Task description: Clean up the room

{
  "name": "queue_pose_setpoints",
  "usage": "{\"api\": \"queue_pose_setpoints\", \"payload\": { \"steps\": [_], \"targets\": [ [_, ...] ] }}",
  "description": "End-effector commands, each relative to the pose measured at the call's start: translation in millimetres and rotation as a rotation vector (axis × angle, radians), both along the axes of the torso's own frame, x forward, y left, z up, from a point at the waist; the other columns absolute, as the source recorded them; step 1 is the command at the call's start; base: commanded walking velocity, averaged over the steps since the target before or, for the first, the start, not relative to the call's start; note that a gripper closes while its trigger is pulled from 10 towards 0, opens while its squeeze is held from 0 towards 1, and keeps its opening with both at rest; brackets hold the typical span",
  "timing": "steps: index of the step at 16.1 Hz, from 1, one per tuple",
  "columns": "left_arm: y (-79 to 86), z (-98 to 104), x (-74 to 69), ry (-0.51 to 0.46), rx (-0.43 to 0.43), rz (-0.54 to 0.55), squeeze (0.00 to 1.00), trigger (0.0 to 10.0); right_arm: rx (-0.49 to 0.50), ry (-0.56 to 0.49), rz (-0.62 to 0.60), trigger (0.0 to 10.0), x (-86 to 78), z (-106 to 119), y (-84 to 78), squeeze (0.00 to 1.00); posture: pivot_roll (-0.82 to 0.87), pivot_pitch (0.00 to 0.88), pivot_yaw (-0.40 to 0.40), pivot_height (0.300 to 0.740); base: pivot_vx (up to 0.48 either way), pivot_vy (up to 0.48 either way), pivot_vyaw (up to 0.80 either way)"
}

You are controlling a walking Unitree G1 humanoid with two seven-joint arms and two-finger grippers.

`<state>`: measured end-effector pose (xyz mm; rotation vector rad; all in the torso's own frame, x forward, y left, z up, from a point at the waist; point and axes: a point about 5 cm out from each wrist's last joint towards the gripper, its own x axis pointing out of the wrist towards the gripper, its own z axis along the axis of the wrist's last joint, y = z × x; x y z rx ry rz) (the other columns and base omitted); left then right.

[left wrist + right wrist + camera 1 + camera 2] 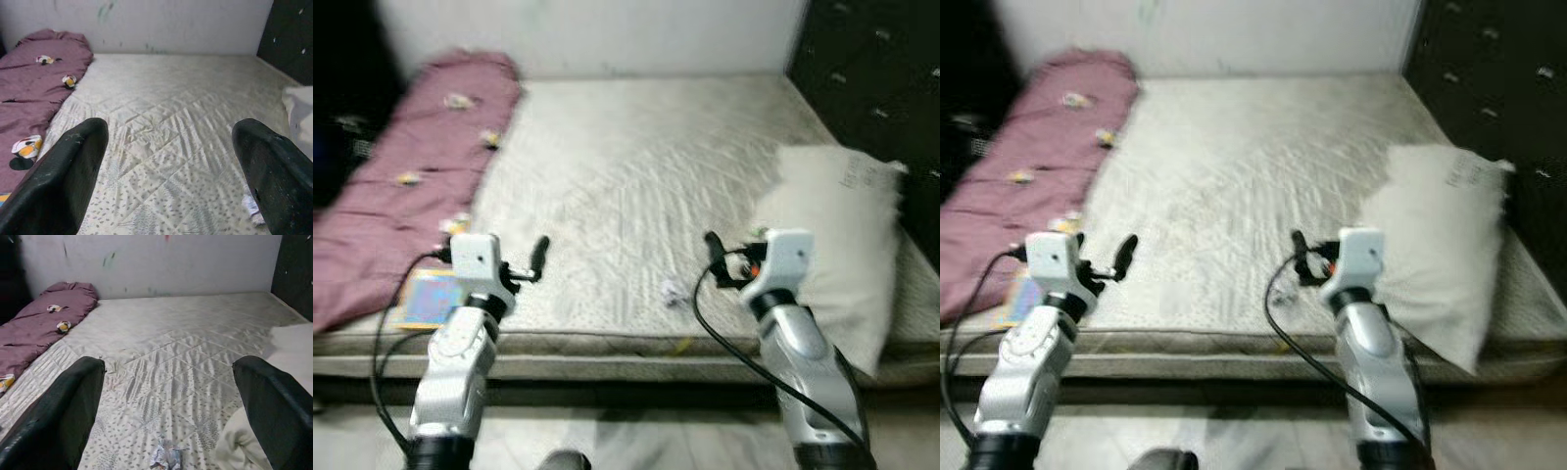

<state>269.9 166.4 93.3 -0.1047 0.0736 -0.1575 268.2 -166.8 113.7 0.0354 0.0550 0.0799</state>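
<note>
This is a bedroom in a home: a wide bed with a pale quilted mattress (636, 186) takes up most of the room, set into the corner against a plain whitish wall (597, 34). A folded mauve blanket (411, 166) printed with small cartoon figures lies along its left edge, and a white pillow (837, 245) sits on its right side beside a dark tufted panel (871, 88). A small crumpled scrap (166, 455) and a colourful book (429, 299) lie on the mattress near its front edge.

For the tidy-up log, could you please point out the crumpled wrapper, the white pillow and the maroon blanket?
crumpled wrapper (165, 456): right wrist view, its middle.
white pillow (842, 245): left eye view, centre of its face.
maroon blanket (421, 166): left eye view, mid-length of its top.
</note>
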Motion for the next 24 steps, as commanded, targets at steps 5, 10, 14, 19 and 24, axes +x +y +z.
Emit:
{"api": "queue_pose_setpoints", "payload": {
  "steps": [5,10,14,19,24],
  "targets": [
    [-5.7,4.9,-0.8,-0.028,-0.02,-0.051,0.0,10.0,0.017,-0.003,-0.039,10.0,-0.7,0.5,-5.9,0.0,-0.06,0.0,0.016,0.74,0.0,0.0,0.0],
    [-7.1,5.7,-2.2,-0.035,-0.026,-0.067,0.0,10.0,0.031,0.01,-0.055,10.0,-1.0,-1.1,-8.0,0.0,-0.06,0.0,0.016,0.74,0.119,0.0,0.0],
    [-8.8,6.0,-3.4,-0.034,-0.038,-0.082,0.0,10.0,0.016,0.009,-0.058,10.0,-1.7,-1.2,-9.2,0.0,-0.06,0.0,0.016,0.74,0.323,0.0,0.0],
    [-8.0,5.5,-4.7,-0.031,-0.038,-0.079,0.0,10.0,0.01,0.013,-0.062,10.0,-2.9,-2.0,-9.9,0.0,-0.06,0.0,0.014,0.74,0.349,0.0,0.0],
    [-4.2,0.2,-3.0,0.014,-0.028,-0.022,0.0,10.0,0.022,0.013,-0.066,10.0,-3.0,-2.5,-9.2,0.0,-0.06,0.0,0.018,0.74,0.113,0.0,0.0]
  ]
}}
